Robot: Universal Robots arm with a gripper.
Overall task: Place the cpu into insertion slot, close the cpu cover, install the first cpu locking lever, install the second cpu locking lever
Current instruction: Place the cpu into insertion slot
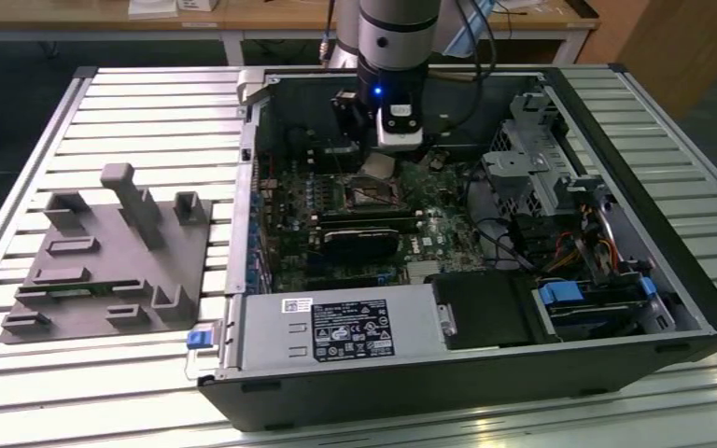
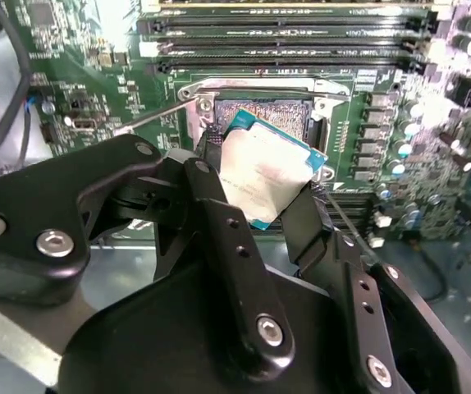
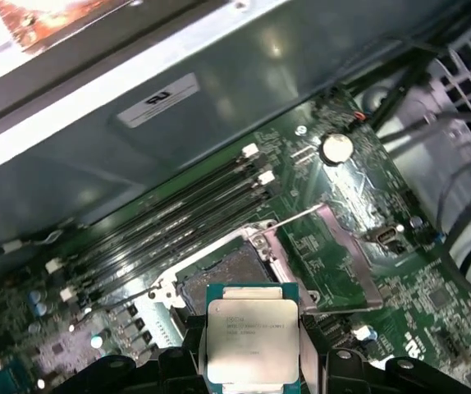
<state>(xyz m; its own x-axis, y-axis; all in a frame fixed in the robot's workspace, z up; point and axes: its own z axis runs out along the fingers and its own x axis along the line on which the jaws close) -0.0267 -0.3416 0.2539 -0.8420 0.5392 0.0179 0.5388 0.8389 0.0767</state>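
End effector (image 2: pixel 262 187) pinches cpu (image 3: pixel 252 339) by two edges — light, stiff, likely fragile underneath — above the open slot (image 3: pixel 223 275).

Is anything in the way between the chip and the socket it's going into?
Nothing visible. The hand holds the chip over the bare socket, and the cover is swung open to one side.

silvery cpu (image 3: pixel 252 341), green board (image 2: pixel 63 74), black end effector (image 2: pixel 262 179)
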